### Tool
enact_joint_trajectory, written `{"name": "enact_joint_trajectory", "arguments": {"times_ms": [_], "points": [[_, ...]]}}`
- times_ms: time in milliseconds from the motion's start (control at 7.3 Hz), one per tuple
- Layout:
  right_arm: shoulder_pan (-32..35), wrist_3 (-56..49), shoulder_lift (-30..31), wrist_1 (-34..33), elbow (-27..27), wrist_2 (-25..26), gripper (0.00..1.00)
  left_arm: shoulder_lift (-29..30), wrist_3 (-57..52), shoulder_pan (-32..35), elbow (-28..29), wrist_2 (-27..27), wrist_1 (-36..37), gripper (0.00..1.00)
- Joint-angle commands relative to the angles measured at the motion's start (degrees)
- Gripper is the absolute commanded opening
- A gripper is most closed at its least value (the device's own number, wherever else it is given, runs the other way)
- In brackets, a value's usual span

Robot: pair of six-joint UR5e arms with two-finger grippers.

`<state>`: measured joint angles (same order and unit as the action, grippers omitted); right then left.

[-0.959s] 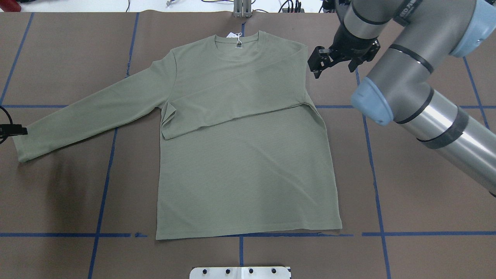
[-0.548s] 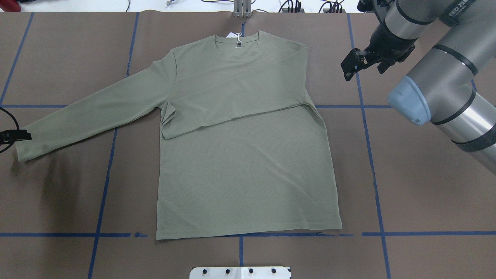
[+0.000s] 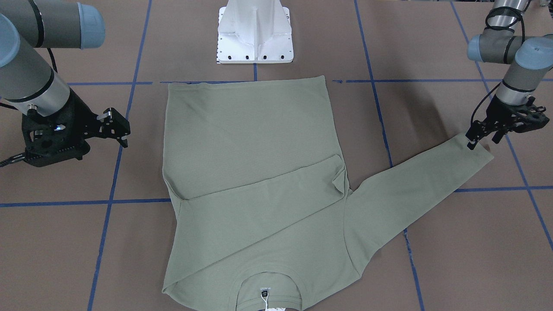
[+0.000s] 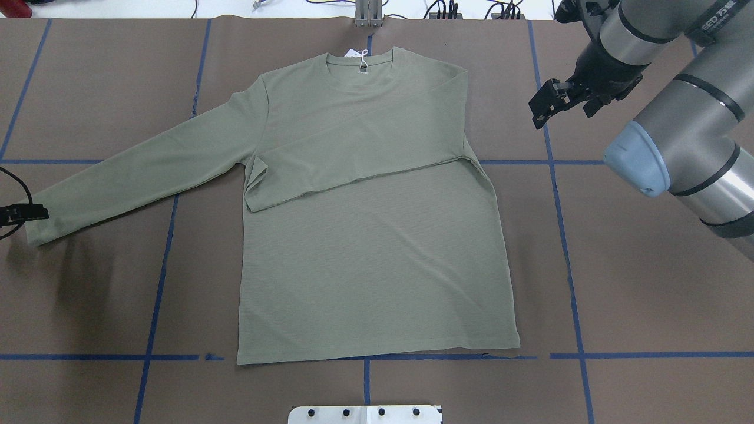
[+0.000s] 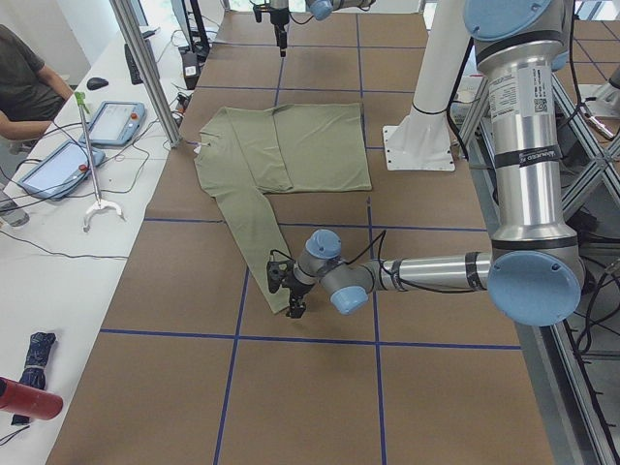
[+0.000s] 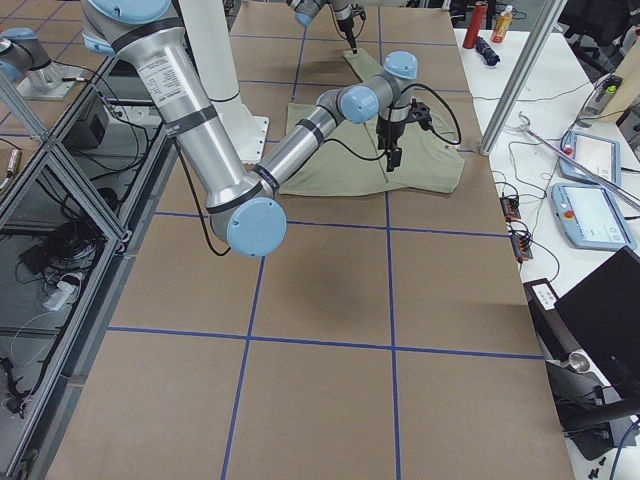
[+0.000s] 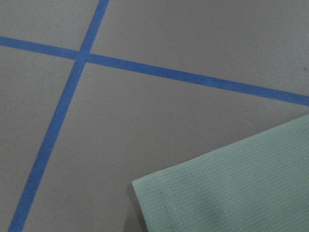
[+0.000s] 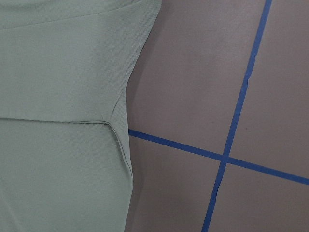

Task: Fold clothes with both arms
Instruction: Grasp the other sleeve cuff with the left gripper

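Where the outstretched sleeve ends, left gripper at cuff, jaws apart | green shirt flat on brown desk, other sleeve folded across chest | right gripper beside shirt, jaws wide | blue tape lines grid desk

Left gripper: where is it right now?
Front-facing view, right side: the left gripper is at the outstretched sleeve cuff of the shirt. In the overhead view it peeks in at the left edge, beside that cuff.

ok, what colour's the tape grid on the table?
Blue tape grid on the brown table; shows best in the overhead exterior view.
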<state>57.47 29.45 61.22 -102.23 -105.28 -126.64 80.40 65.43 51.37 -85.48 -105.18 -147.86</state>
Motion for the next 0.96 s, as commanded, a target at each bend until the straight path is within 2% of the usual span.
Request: {"name": "enact_joint_trajectory", "arguments": {"times_ms": [0, 411, 822], "points": [[0.0, 0.0, 0.0, -0.1, -0.3, 0.0, 1.0, -0.1, 0.0, -0.4, 0.2, 0.0, 0.0, 1.0], [0.0, 0.0, 0.0, -0.2, -0.4, 0.0, 1.0, -0.1, 0.0, -0.4, 0.1, 0.0, 0.0, 0.95], [0.3, 0.0, -0.1, -0.3, -0.4, -0.7, 1.0, -0.1, 0.3, -0.4, 0.1, 0.0, 0.0, 0.72]]}}
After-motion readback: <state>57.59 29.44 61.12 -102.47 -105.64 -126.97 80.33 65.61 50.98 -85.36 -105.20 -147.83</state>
